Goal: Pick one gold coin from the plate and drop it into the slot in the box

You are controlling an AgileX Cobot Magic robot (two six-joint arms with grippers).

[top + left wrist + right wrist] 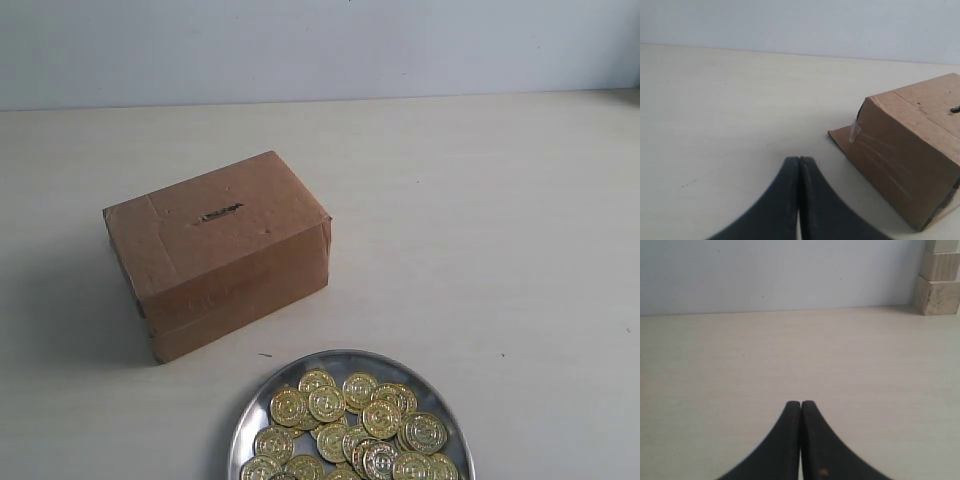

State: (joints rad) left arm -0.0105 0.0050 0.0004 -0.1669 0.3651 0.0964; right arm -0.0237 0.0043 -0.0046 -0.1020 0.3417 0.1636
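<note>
Plainly, left tool [799, 160] closed, right tool [800, 403] (likewise)

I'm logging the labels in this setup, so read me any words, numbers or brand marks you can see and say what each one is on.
No text can be read in any view.
Gold coins: embossed designs, too small and blurred to read.
Box: plain brown cardboard and tape, no legible print.
Plate: no marking visible.
</note>
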